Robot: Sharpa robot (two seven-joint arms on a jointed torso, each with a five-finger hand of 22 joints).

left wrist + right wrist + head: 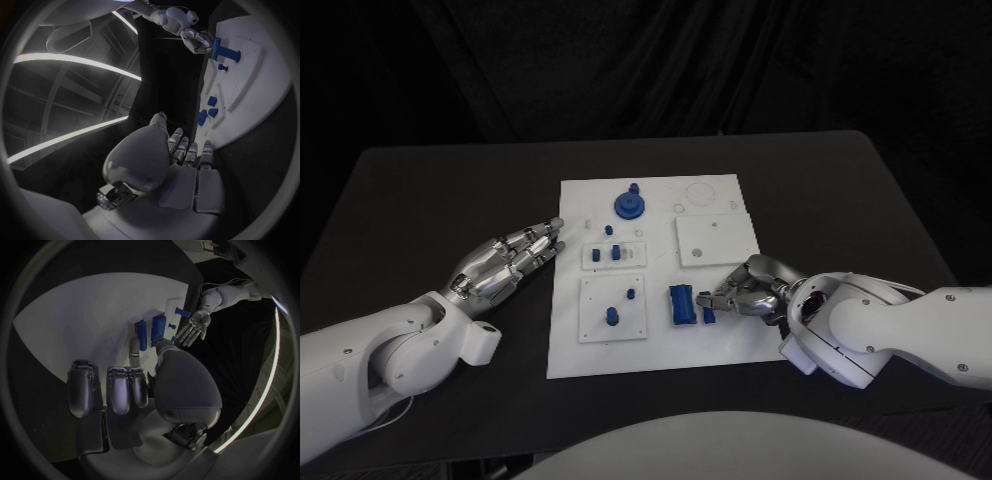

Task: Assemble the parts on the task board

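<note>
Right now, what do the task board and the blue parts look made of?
Task board: looks like white matte plastic, flat and without glare; could be painted. Blue round part and blue bar: likely plastic, uniform saturated colour, dull sheen, possibly printed; too small to tell for sure.

The task board (pixel 718 345) lies mid-table (pixel 430 190). On it, a round part (pixel 630 206) sits at the far end, a long block (pixel 681 304) near the front right, small pegs (pixel 606 254) between
</note>
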